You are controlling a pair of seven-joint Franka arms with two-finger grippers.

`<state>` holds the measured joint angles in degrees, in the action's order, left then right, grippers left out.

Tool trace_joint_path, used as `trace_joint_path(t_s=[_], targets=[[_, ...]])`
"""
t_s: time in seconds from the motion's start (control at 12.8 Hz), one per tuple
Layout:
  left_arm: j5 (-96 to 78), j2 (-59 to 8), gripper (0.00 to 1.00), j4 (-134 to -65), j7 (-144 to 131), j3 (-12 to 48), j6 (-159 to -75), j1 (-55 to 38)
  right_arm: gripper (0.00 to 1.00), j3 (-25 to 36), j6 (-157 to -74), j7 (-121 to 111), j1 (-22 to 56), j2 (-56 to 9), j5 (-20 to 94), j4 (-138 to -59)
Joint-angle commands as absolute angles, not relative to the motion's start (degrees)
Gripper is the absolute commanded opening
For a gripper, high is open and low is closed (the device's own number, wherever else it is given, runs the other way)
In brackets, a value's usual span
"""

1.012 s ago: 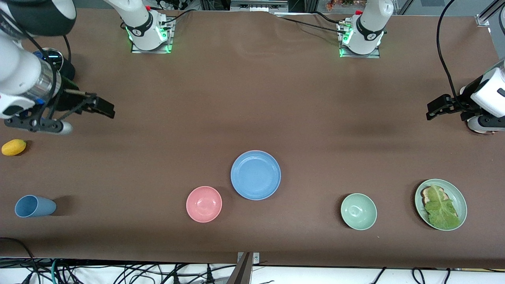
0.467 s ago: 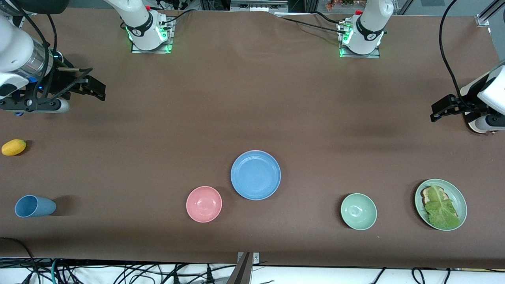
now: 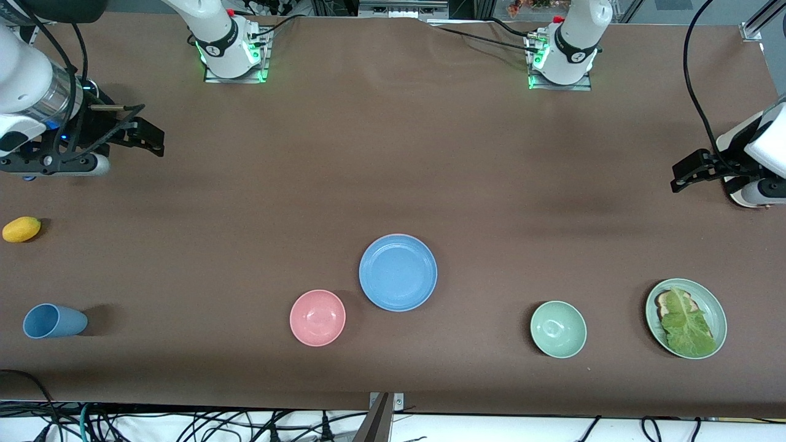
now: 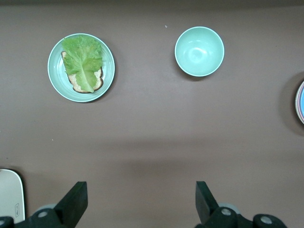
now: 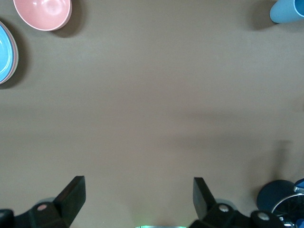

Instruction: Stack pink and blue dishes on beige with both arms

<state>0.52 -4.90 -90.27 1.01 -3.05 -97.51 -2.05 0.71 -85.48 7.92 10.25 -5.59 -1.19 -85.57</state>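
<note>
in the front view, both arms are holding still at the table's ends. the blue plate (image 3: 398, 272) is sitting mid-table beside the pink bowl (image 3: 317, 317), which suggests stacking is finished.

in the left wrist view, the jaws are spread wide, gripping nothing, over bare table.

in the right wrist view, the fingers are likewise released and empty; a pink rim is peeking under the blue plate (image 5: 5, 52), but i cannot tell about beige.

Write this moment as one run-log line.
stack: blue plate on top, pink rim beneath | left gripper: open, empty | right gripper: open, empty
</note>
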Motion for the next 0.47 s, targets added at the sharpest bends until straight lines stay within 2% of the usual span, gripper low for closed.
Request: trace_joint_path(t_s=[0.0,0.39], targets=[[0.09,-5.18,1.0,-89.74,2.2,-3.08,-97.65,-2.2,1.0,0.0,-85.17,6.68,9.4,-4.66,-1.41,-85.52],[0.0,-5.19,1.0,-89.82,2.2,-3.08,-97.47,-2.2,1.0,0.09,-85.08,6.42,9.4,-4.57,-1.23,-85.43]])
